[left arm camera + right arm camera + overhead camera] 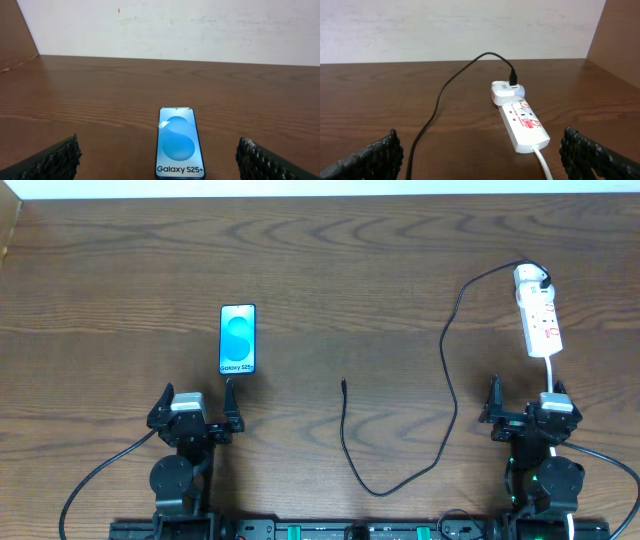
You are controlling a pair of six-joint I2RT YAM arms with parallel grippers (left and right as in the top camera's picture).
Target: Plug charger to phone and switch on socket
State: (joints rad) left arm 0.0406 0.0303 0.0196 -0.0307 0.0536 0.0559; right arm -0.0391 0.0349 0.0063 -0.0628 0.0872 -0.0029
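Observation:
The phone (238, 339) lies flat on the wooden table, its blue "Galaxy S25+" screen up; it also shows in the left wrist view (178, 143). My left gripper (197, 420) is open and empty just in front of it. The white socket strip (538, 320) lies at the far right with a white plug (530, 278) in its far end. The thin black charger cable (452, 370) runs from that plug and loops back to a free tip (343, 385) at mid-table. My right gripper (527, 412) is open and empty just before the strip (525, 125).
The strip's white cord (543, 164) runs back toward my right arm. A wooden side wall (620, 40) rises at the right and another (17, 40) at the left. A white wall (175, 25) stands behind the table.

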